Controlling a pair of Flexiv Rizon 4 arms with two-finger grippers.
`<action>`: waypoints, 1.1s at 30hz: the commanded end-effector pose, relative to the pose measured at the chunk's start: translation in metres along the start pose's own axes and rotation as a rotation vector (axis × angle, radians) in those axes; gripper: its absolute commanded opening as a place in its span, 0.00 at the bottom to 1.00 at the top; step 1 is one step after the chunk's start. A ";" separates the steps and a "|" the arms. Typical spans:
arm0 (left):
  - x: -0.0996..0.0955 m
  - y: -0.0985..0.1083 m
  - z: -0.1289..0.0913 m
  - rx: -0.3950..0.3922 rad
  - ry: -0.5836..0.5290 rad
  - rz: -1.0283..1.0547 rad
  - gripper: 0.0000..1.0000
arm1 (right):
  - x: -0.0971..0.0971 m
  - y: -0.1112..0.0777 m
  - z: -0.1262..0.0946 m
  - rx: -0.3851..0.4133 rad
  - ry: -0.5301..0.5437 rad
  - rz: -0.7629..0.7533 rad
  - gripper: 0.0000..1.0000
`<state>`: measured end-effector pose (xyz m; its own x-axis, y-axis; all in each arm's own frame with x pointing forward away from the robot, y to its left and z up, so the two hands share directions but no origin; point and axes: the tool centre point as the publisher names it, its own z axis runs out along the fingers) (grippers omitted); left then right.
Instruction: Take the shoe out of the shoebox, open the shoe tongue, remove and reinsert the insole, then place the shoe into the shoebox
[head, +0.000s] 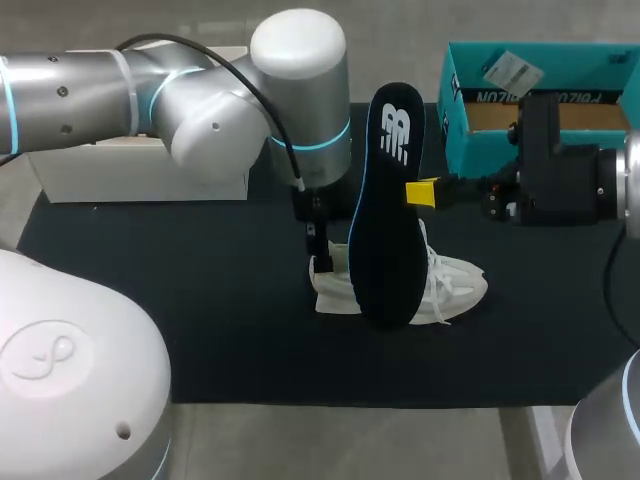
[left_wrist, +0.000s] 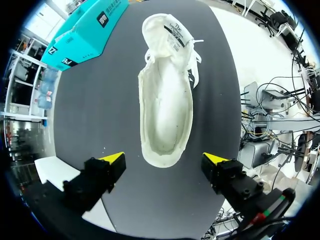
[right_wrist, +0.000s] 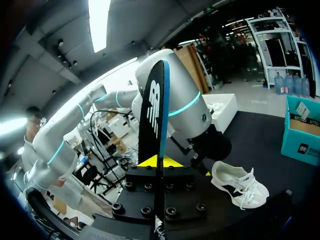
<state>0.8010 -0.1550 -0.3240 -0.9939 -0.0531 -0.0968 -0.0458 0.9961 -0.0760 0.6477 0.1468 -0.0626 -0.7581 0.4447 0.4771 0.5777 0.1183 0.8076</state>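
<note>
Black mat (head: 200, 330): it is covering the table and lying under the shoe (head: 455, 285), spreading well past it on every side.

Left arm (head: 200, 100): it is coming in from the left and bending down over the heel end of the shoe.

Right arm (head: 570, 180): it is reaching in from the right, hanging above and behind the toe end of the shoe.

White box (head: 140, 170): it is sitting at the back of the mat, well apart from the shoe, on the heel side.

Shoebox (head: 460, 80): the teal box is standing open at the back right, beyond the shoe's toe end and apart from it.

Shoe: the white shoe is resting upright on its sole, heel toward the left arm and toe toward the right. In the left wrist view the shoe (left_wrist: 167, 105) is showing a bare white inside, with the tongue turned up at the far end and the laces hanging loose.

Insole (head: 385, 200): the dark insole with a blue edge is standing on end above the shoe, out of it, its lower tip hanging in front of the shoe's middle. Whether it is touching the shoe I cannot tell.

Left gripper (left_wrist: 164, 158): its fingers are spread wide, one on each side of the shoe's heel with a gap at both.

Right gripper (right_wrist: 160, 161): its fingers are pinching the insole (right_wrist: 154, 115) from both sides, holding it above the shoe.
</note>
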 end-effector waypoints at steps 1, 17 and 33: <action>0.004 0.002 -0.003 -0.002 -0.012 0.004 1.00 | 0.001 -0.002 0.001 -0.002 -0.004 0.001 0.00; 0.005 0.001 -0.002 -0.012 -0.007 -0.002 1.00 | 0.001 -0.002 0.001 -0.002 -0.004 0.001 0.00; 0.000 -0.011 0.000 -0.030 0.016 -0.022 1.00 | 0.001 -0.002 0.001 -0.002 -0.004 0.001 0.00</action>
<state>0.7974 -0.1578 -0.3234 -0.9934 -0.0728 -0.0882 -0.0677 0.9960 -0.0590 0.6477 0.1468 -0.0626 -0.7581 0.4447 0.4771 0.5777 0.1183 0.8077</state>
